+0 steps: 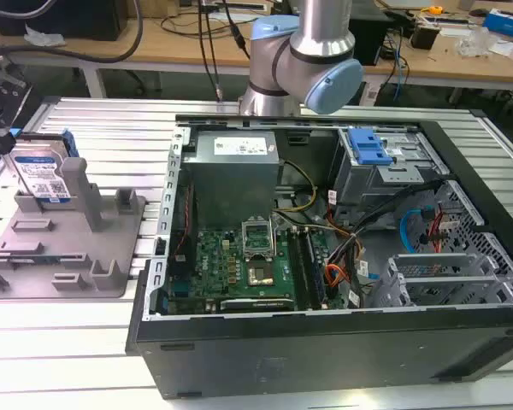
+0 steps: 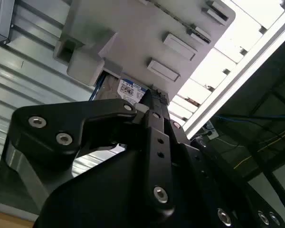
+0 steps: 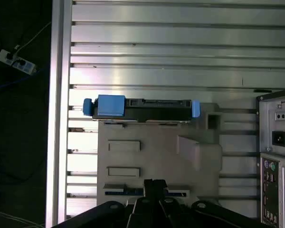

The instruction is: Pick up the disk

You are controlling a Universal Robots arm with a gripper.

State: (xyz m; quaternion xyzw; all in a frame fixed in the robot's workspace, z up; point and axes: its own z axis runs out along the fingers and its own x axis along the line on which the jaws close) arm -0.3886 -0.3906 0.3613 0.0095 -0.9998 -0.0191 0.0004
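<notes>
The disk (image 1: 41, 175) stands on its edge in a slot at one end of the grey fixture (image 1: 77, 256), with its labelled face showing. In the first wrist view its top edge (image 3: 142, 108) runs along that end of the fixture (image 3: 152, 152), a blue rail at each tip. The gripper (image 3: 155, 183) is at the disk's end of the fixture, close to the disk, its jaws together with nothing between them. An open computer case (image 1: 325, 350) lies just beside the fixture on the slatted metal table (image 1: 111, 137).

Wrist cams facing fixture (image 3: 152, 156), ext oblique
</notes>
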